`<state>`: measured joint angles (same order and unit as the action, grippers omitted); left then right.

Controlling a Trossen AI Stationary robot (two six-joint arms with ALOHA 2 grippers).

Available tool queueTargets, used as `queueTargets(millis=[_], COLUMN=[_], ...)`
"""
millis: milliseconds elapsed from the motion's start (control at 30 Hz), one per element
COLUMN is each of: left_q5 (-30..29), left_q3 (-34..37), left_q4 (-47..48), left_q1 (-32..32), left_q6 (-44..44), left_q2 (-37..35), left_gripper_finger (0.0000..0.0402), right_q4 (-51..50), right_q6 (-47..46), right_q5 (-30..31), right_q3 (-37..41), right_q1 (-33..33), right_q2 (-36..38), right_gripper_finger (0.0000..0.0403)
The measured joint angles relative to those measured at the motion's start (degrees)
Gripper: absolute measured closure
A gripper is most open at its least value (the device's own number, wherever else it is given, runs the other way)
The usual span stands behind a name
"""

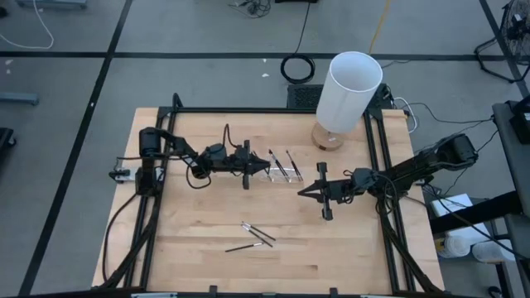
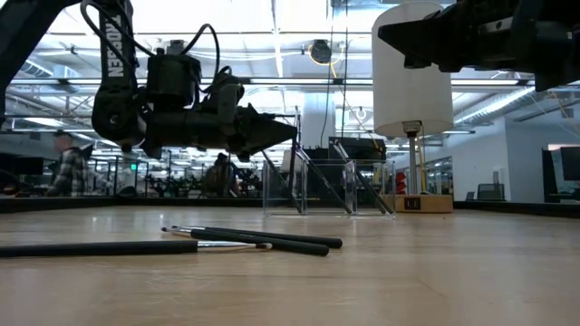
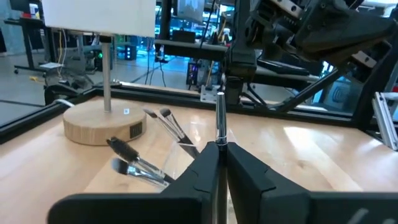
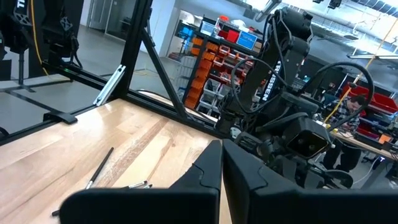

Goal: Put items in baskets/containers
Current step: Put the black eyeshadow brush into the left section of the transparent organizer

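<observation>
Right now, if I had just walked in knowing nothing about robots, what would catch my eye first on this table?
Probably the tall white cylinder on its round wooden base at the table's far edge. Next, the two dark arms meeting mid-table: the left gripper holds a thin brush beside the clear tray, where a few brushes already lie, while the right gripper waits shut nearby. Three more brushes lie loose on the near wood.

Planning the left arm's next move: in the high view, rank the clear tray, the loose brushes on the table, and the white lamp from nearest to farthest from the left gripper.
1. Clear tray, right beside the left gripper.
2. Loose brushes, toward the table's front edge.
3. White lamp, at the far right corner.
</observation>
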<state>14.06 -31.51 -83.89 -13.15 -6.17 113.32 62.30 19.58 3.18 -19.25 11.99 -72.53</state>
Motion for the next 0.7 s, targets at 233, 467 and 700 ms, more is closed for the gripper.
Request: queueTargets(millis=[233, 467, 700], left_q5=[-0.11, -0.14, -0.75], left_q3=[0.00, -0.02, -0.15], left_q4=[3.19, 4.22, 5.77], left_q1=[0.13, 0.07, 0.04], left_q6=[1.29, 1.48, 1.98], left_q2=[0.02, -0.02, -0.09], left_gripper_finger=[0.0391, 0.0375, 0.0368], right_q4=[-0.02, -0.02, -0.02], right_q6=[-0.30, -0.46, -0.46], right_q5=[0.00, 0.00, 0.00], right_q3=[0.00, -0.02, -0.02], right_q1=[0.00, 0.00, 0.00], right_q2=[0.00, 0.00, -0.02], right_gripper_finger=[0.0403, 0.0403, 0.0403])
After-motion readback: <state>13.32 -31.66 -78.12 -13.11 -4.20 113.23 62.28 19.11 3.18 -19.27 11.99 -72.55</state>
